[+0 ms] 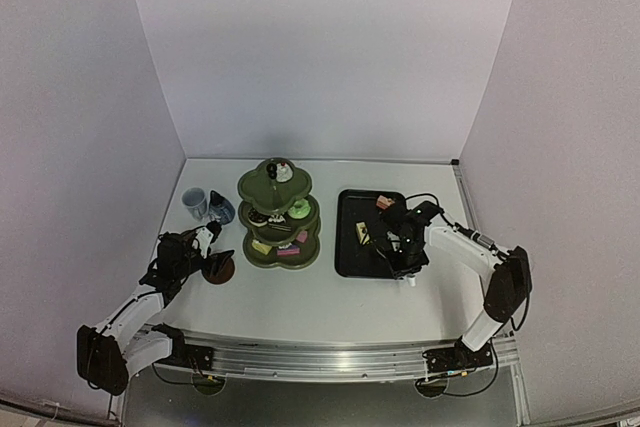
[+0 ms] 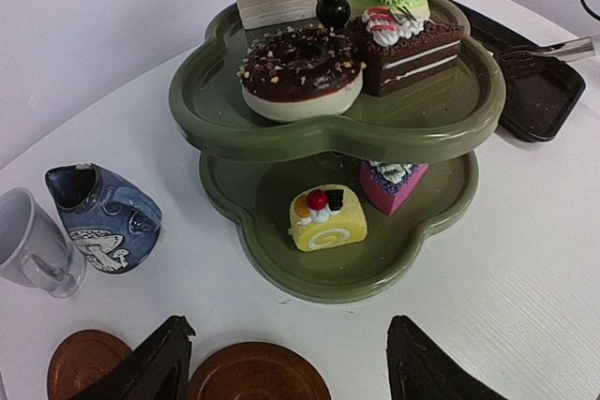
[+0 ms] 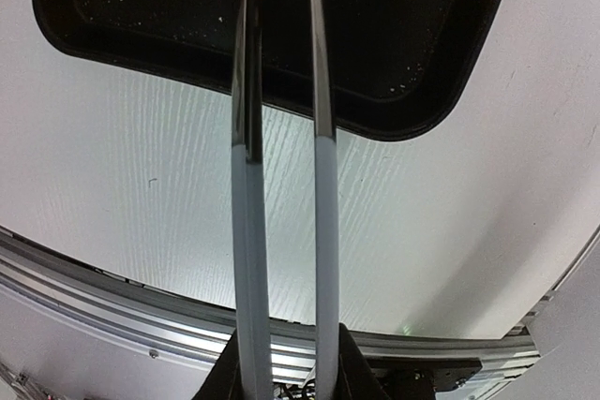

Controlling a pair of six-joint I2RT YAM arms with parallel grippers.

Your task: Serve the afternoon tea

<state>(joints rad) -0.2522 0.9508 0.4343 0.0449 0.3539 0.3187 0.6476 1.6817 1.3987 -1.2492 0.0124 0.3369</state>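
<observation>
While two cakes (image 1: 363, 234) sit on black tray (image 1: 345, 252) ahead of right gripper (image 3: 286, 339) clamping tongs (image 3: 246, 185), three-tier stand (image 2: 202, 119) looks mostly loaded | left gripper (image 2: 289, 334) jaws spread over bare saucers (image 2: 258, 377) | cup (image 2: 33, 245), pot (image 2: 103, 217) unplaced

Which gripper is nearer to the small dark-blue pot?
Left. The left gripper hovers just in front of the dark-blue pot, by the saucers; the right gripper, holding tongs, is at the black tray beyond the stand.

Cup (image 1: 194, 203) and pot (image 1: 221, 210) lie left of the stand (image 1: 247, 188), tray (image 1: 350, 247) to its right.
</observation>
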